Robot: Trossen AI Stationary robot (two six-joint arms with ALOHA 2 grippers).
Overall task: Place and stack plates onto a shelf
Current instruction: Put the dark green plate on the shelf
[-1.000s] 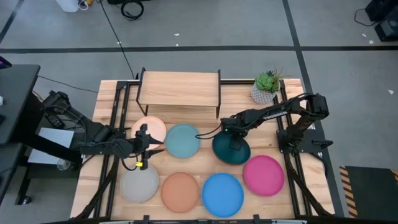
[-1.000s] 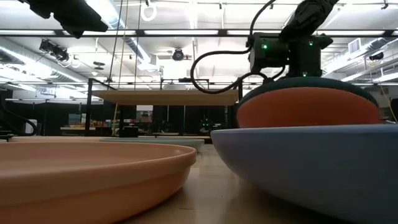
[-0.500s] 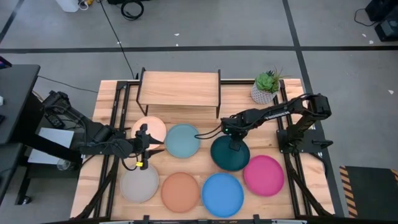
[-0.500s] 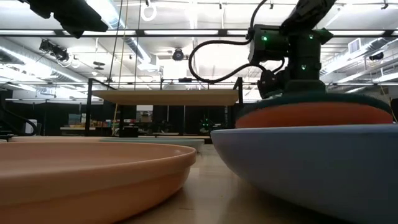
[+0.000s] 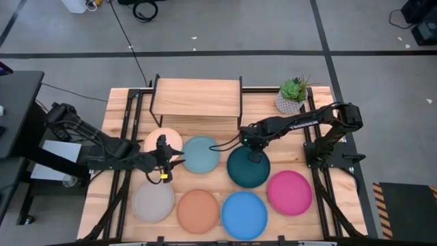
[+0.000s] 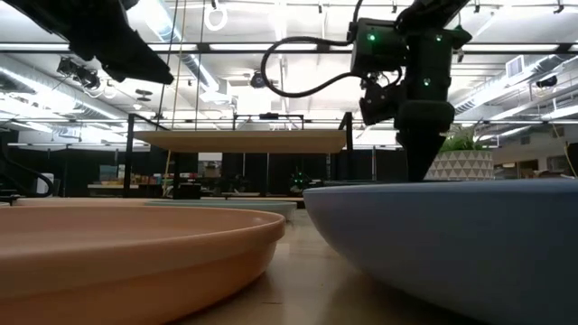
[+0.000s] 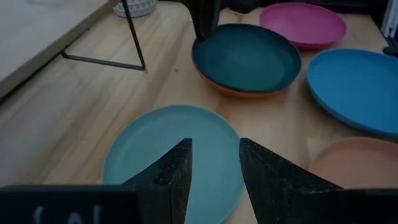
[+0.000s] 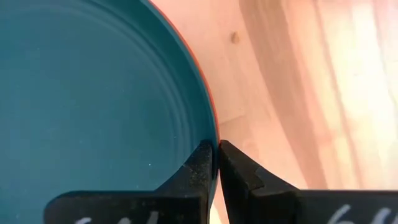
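A dark teal plate (image 5: 248, 166) is sitting on an orange plate (image 7: 239, 92), beside magenta (image 5: 289, 193) and bright blue (image 5: 244, 214) plates.

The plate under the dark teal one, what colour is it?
Orange; only its edge peeks out beneath the dark teal plate, clearest in the left wrist view.

A small potted succulent (image 5: 293, 94) in a white patterned pot stands on the slatted wooden tabletop (image 5: 270, 102), beyond the right jaws. A black cable (image 5: 126, 37) trails across the grey floor (image 5: 225, 27) behind.

Robotics lab / test bay.
Grey taped floor (image 5: 273, 27), loose cables (image 5: 143, 9), strip ceiling lights (image 6: 271, 47), slatted tabletop (image 5: 212, 181) w/ 2 arms.
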